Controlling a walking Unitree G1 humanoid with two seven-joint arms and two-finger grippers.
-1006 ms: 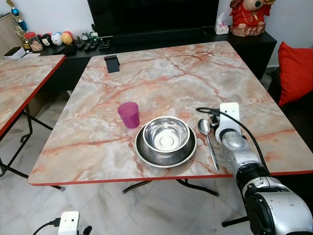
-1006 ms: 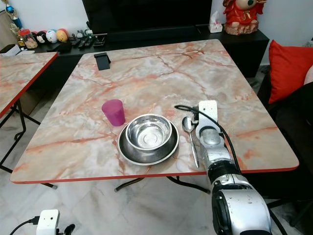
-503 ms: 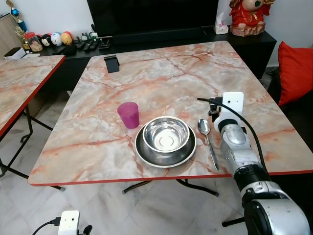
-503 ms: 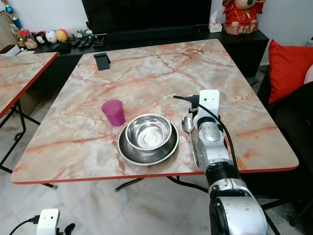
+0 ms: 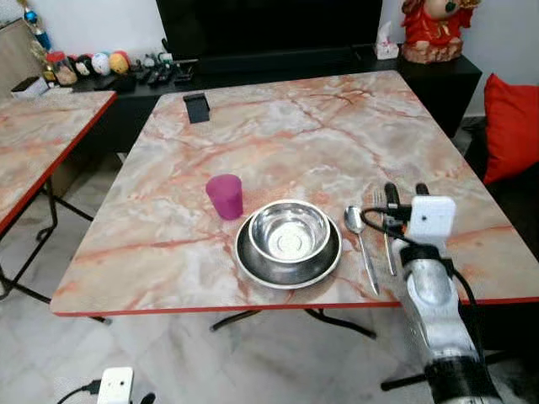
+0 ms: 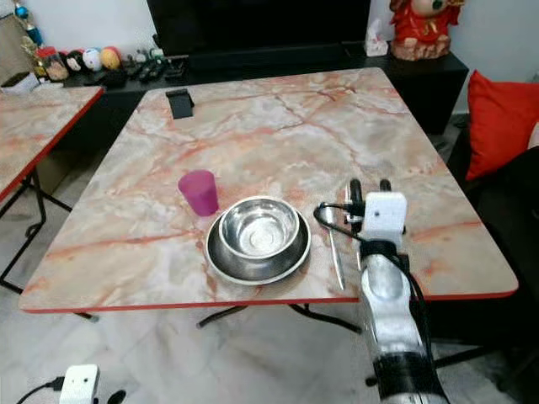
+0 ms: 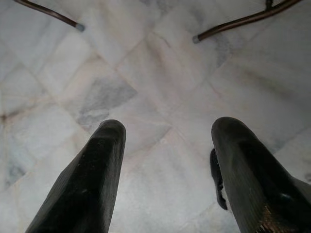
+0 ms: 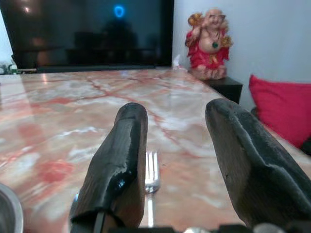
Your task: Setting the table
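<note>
Place setting on marble table (image 5: pixel 295 126); right gripper (image 5: pixel 405 193) hovering wide open over the fork (image 5: pixel 386 236).

Steel bowl (image 5: pixel 289 231) is sitting inside a steel plate (image 5: pixel 253 265) near the table's front edge. Pink cup (image 5: pixel 225 196) is standing upright just beside the plate on the robot's left. Spoon (image 5: pixel 360 244) is lying just to the right of the plate, with the fork beside it, further right, tines pointing away from the robot. Right gripper's fingers (image 8: pixel 121 155) are spreading wide, holding nothing, fork visible between them. Left gripper (image 7: pixel 167 170) is hanging open over the tiled floor (image 7: pixel 146 73).
</note>
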